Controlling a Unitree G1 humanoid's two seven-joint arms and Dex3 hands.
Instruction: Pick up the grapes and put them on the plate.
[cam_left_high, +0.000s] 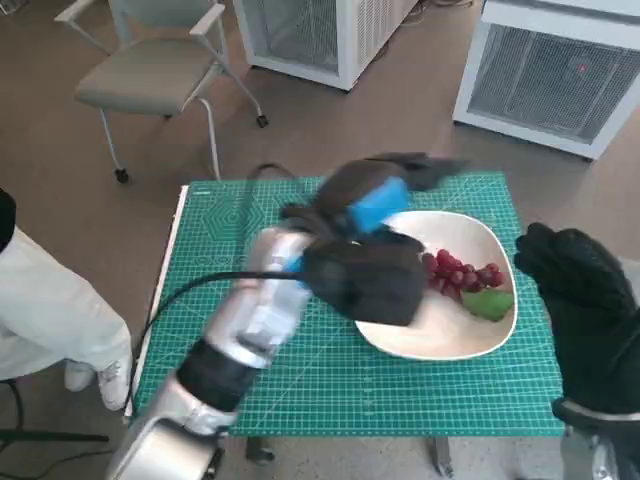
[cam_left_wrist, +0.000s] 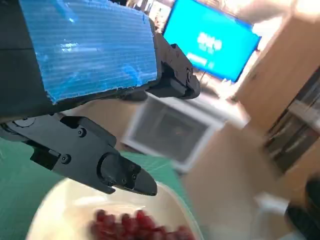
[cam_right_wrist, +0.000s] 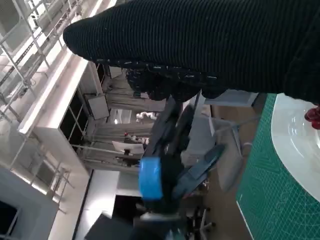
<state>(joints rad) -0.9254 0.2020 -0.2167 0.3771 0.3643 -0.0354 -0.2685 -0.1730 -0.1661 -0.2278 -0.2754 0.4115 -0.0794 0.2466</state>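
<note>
The grapes (cam_left_high: 462, 273), a red bunch with a green leaf (cam_left_high: 488, 303) at its 5 o'clock side, lay inside the white plate (cam_left_high: 440, 335), toward the plate's 3 o'clock edge. The plate sat on the green cutting mat (cam_left_high: 330, 385) that covered the table (cam_left_high: 180, 215), in the mat's 3 o'clock half.

The left hand (cam_left_high: 375, 205) hovered above the plate's 10 o'clock rim, blurred, its blue-taped back upward and its black fingers spread apart with nothing between them. In the left wrist view the fingers (cam_left_wrist: 105, 167) stood open over the plate (cam_left_wrist: 60, 200), clear of the grapes (cam_left_wrist: 135, 225) beneath. The right wrist view showed the same hand (cam_right_wrist: 160, 175) raised with its fingers splayed.

The right hand (cam_left_high: 580, 290), in its black glove, hung off the table's 3 o'clock edge, just beside the plate and holding nothing; its fingers looked loosely curled, though whether they were closed or apart I could not tell.

A grey chair (cam_left_high: 155, 70) stood on the floor at 11 o'clock, white cabinets (cam_left_high: 545, 70) at 1 o'clock, and a person's pale trouser leg at 9 o'clock.
</note>
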